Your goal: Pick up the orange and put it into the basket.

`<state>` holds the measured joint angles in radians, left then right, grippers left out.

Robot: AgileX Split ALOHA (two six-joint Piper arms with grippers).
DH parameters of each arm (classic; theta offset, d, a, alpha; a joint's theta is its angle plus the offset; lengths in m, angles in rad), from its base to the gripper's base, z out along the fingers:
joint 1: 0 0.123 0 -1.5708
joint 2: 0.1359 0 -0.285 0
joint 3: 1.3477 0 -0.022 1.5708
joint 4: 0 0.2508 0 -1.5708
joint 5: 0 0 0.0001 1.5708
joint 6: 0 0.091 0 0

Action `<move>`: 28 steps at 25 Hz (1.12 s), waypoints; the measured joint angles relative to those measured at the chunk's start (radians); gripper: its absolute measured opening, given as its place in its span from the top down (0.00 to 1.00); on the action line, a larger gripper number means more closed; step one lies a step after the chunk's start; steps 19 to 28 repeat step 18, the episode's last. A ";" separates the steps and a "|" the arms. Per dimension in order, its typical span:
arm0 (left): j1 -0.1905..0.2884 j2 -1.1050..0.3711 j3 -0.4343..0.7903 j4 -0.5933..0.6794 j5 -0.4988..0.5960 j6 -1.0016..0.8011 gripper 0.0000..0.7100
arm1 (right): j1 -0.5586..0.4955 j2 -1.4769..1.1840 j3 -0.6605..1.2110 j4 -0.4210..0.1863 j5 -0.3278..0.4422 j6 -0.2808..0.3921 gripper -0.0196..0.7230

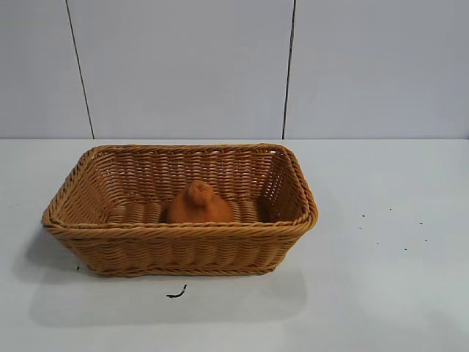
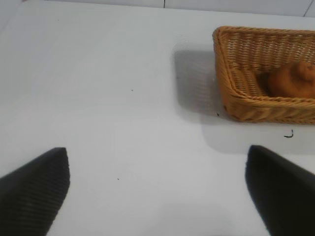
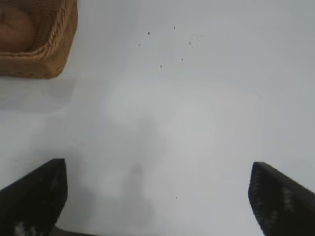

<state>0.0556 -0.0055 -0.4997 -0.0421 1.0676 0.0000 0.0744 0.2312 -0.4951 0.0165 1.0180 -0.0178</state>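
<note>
Exterior view is showing the orange (image 1: 198,204) sitting inside the basket (image 1: 183,236), near the middle of its floor (knobbly bump pointing up). Both arms are hanging back from the basket over the white table (image 1: 388,293): the left gripper (image 2: 157,189) and the right gripper (image 3: 157,196) are each holding their fingers wide apart, gripping nothing.

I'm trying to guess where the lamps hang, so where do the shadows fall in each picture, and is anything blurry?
Exterior view: the basket throws a soft shadow onto the table in front of it and at its left end; the orange is sharp. Left wrist view: shadow hugs the basket's end and long side; the left gripper fingers are blurred. Right wrist view: soft overall, faint shadow beside the basket, right gripper fingers blurred.
</note>
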 joint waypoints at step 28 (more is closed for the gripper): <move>0.000 0.000 0.000 0.000 0.000 0.000 0.02 | 0.000 -0.235 0.005 -0.016 0.001 0.007 0.04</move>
